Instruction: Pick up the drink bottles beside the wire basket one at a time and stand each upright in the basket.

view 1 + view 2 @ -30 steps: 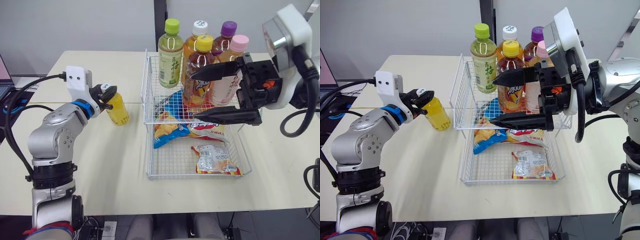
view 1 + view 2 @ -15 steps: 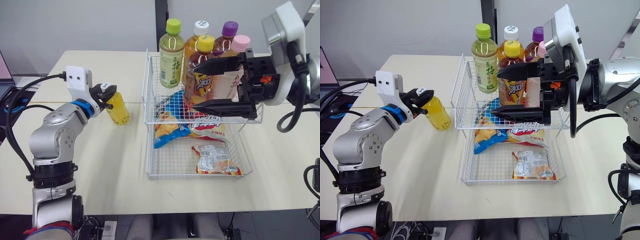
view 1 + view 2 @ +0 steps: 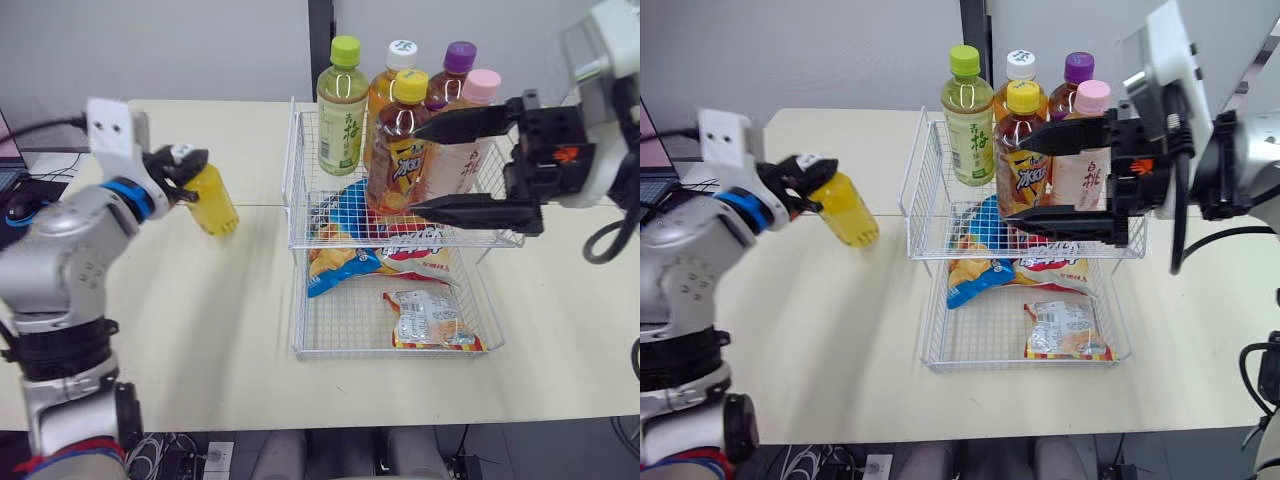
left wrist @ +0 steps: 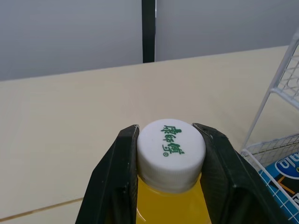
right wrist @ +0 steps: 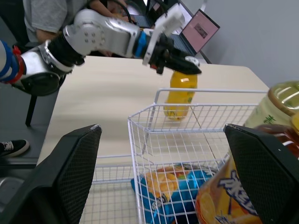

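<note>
My left gripper [image 3: 178, 166] is shut on the white cap [image 4: 171, 148] of a yellow drink bottle [image 3: 212, 202]. It holds the bottle tilted above the table, left of the wire basket [image 3: 293, 185]. The black fingers [image 4: 117, 179] clamp the cap from both sides. Several bottles stand upright in the basket's upper tier, among them a green tea bottle [image 3: 342, 110] and an orange bottle with a yellow cap [image 3: 400, 150]. My right gripper [image 3: 418, 168] is open at the basket's right side, in front of those bottles, with nothing held.
Snack bags [image 3: 432, 318] lie in the basket's lower tier, with more under the bottles. In the right wrist view an open laptop [image 5: 201, 30] and a seated person [image 5: 46, 14] are beyond the table's far-left end. Bare tabletop [image 3: 210, 310] lies left of the basket.
My left arm has raised the yellow bottle off the table, a little away from the basket. My right gripper, still open, has drawn back to the right from the yellow-capped bottle.
</note>
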`<act>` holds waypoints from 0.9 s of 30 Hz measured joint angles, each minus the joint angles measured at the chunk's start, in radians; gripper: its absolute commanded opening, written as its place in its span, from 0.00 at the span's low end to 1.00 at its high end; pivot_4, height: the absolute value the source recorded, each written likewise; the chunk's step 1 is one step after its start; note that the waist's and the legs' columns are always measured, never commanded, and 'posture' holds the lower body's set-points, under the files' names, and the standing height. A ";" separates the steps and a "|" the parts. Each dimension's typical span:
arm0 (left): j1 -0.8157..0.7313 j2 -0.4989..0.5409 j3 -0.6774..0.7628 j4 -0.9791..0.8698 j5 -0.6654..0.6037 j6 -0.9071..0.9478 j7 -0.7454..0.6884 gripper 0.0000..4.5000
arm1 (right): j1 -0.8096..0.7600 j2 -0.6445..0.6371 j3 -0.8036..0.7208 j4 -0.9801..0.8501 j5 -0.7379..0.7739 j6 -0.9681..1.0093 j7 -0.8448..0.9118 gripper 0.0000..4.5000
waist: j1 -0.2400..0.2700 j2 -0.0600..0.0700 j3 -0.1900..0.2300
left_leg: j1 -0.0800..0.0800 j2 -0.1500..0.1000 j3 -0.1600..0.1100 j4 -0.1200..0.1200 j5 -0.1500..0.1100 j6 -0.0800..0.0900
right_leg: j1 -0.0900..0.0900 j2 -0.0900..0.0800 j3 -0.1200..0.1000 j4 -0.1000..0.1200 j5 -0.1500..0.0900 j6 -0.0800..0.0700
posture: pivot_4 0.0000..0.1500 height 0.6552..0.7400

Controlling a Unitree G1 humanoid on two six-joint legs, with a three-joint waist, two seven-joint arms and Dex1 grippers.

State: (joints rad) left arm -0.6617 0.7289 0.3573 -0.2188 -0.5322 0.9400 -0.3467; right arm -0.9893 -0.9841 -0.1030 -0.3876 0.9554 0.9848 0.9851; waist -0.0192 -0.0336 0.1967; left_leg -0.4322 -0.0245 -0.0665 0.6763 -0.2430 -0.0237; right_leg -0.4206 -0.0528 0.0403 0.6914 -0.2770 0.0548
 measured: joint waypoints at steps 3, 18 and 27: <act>-0.040 0.079 0.022 -0.018 -0.044 0.053 -0.044 0.30 | 0.029 -0.047 -0.028 0.010 -0.020 -0.018 0.027 1.00 | -0.001 0.000 0.000 | 0.000 0.000 0.000 0.000 0.000 0.000 | 0.001 0.000 -0.001 -0.001 0.000 0.000 | 1.00 1.00; -0.618 0.372 -0.121 0.301 -0.260 0.249 -0.472 0.30 | 0.110 -0.142 -0.108 0.082 -0.056 -0.098 0.140 1.00 | -0.010 0.000 0.001 | 0.000 0.001 0.001 0.000 0.000 0.000 | 0.001 0.006 0.000 -0.001 0.000 0.000 | 1.00 1.00; -0.914 0.311 -0.288 0.488 -0.235 0.275 -0.618 0.30 | 0.156 -0.153 -0.139 0.099 -0.054 -0.127 0.195 1.00 | -0.012 0.000 0.001 | 0.000 0.001 0.001 0.000 0.000 0.000 | 0.000 0.007 0.001 0.000 0.000 0.001 | 1.00 1.00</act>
State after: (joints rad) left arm -1.5755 1.0396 0.0693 0.2694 -0.7670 1.2150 -0.9646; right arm -0.8328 -1.1371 -0.2418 -0.2888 0.9013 0.8580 1.1804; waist -0.0309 -0.0332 0.1977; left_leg -0.4323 -0.0231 -0.0652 0.6767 -0.2430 -0.0236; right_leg -0.4204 -0.0459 0.0413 0.6916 -0.2774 0.0554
